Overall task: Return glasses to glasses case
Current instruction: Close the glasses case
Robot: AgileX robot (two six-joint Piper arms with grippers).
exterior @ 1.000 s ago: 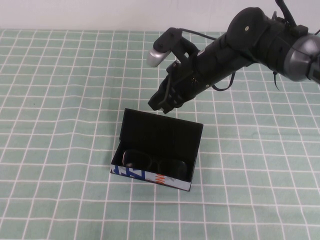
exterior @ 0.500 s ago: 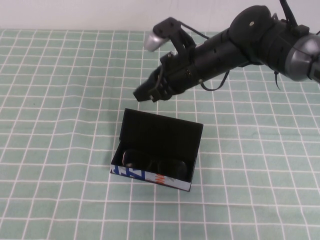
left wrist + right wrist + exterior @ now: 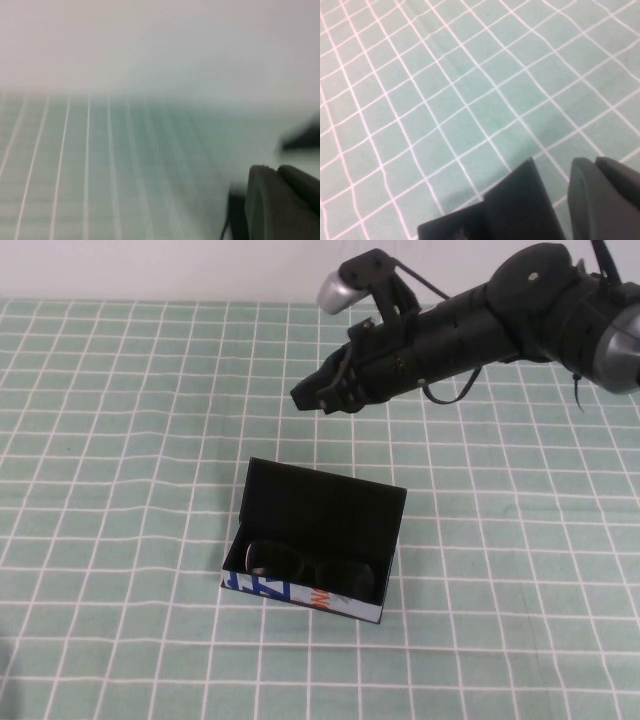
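The glasses case stands open in the middle of the table, its lid tilted back and its printed white front toward me. The black glasses lie inside it, lenses up, just behind the front wall. My right gripper hangs shut and empty in the air beyond the lid, pointing left and down, well apart from the case. In the right wrist view that gripper shows over bare cloth. My left gripper appears only in the left wrist view, blurred, high over the cloth.
A green cloth with a white grid covers the whole table, up to a pale wall at the back. The right arm reaches in from the upper right, above the table's far half.
The right gripper has risen from just behind the lid's top edge and moved toward the far side of the table. Case and glasses have not moved.
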